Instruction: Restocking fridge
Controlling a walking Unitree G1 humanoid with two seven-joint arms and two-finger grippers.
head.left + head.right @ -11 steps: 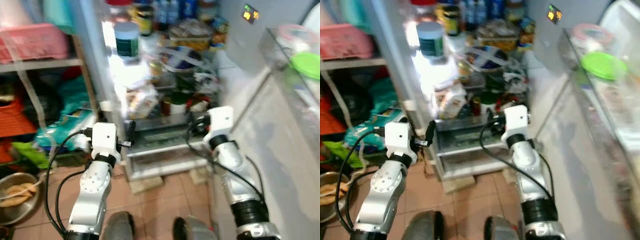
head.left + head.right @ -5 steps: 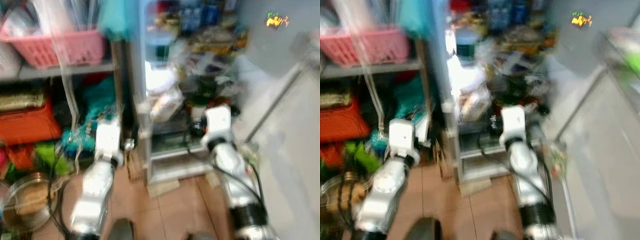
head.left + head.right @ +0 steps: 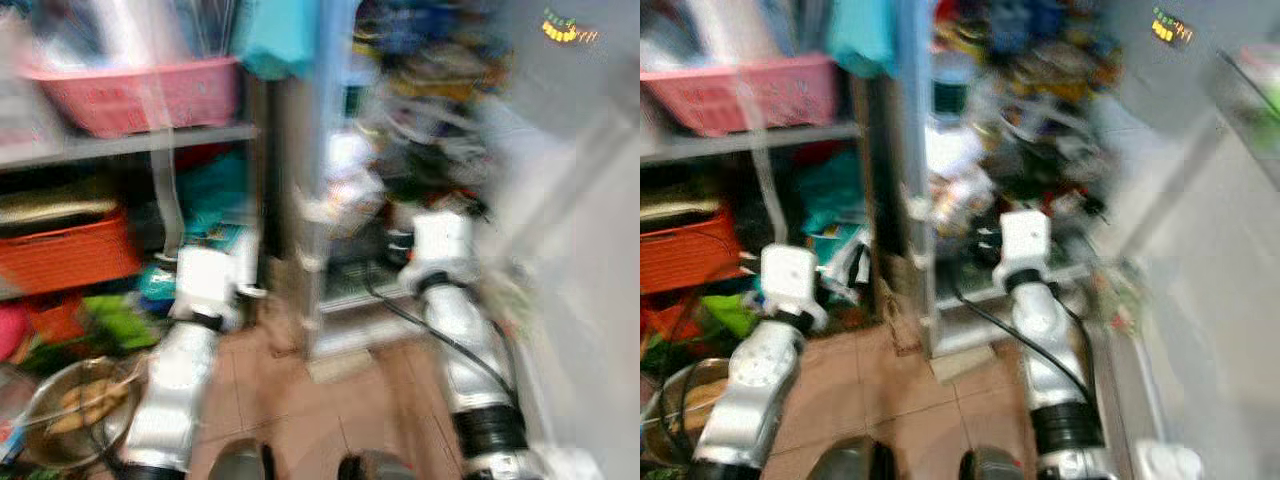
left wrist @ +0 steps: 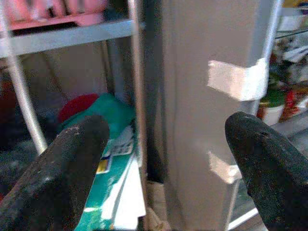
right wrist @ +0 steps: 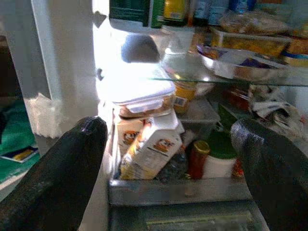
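Head views are blurred. We face the open grey fridge (image 3: 940,200), its packed shelves lit from inside, its open grey door (image 3: 1200,250) on our right. Our left gripper (image 4: 159,159) is raised in front of the fridge's grey side wall (image 4: 211,120), jaws spread wide with nothing between them; through the gap we see that wall with white tape patches, and beside it a metal rack (image 3: 130,140). Our right gripper (image 5: 168,168) is raised at the fridge opening, jaws spread wide, empty, pointed at the lower shelf and apart from the goods.

Between the right jaws, further in, we see a tilted white and orange carton (image 5: 149,144), under a clear lidded food box (image 5: 144,98). Just beside the carton stand a red bottle with yellow cap (image 5: 197,156) and a white tub with green lid (image 5: 219,159). Above them a glass shelf (image 5: 202,74) carries a metal bowl (image 5: 240,60) and a clear tray of yellowish food (image 5: 250,38).

On the rack sits a pink plastic basket (image 3: 140,90), an orange crate (image 3: 70,250) below it. A steel bowl with food (image 3: 70,410) stands on the brown tiled floor (image 3: 370,410) near our left arm.
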